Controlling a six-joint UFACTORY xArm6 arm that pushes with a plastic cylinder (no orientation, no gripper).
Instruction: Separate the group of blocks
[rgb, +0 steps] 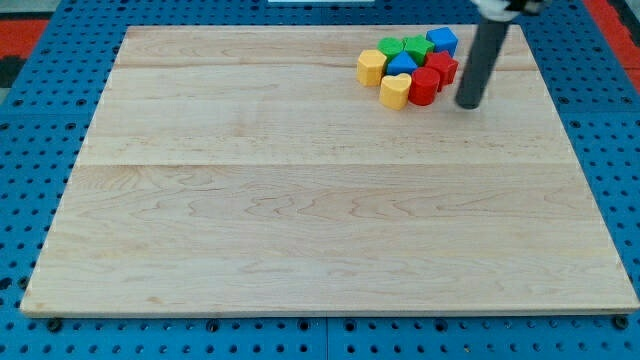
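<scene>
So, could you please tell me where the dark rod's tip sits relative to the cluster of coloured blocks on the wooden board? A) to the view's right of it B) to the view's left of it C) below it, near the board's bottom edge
A: my tip rests on the wooden board just to the view's right of the red cylinder-like block, at the cluster's right edge.

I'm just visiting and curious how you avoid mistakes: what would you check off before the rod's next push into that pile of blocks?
1. My tip in view, beside the cluster on the view's right: ok.
2. Tip free of blocks: a narrow gap to the red cylinder: ok.
3. Blocks separated: not ok; the yellow heart, blue block, green blocks and the rest sit packed together.
4. Open board to the view's left and bottom for pushing: ok.
5. Cluster near the board's top edge; a push upward risks blocks sliding off: cannot tell.
</scene>
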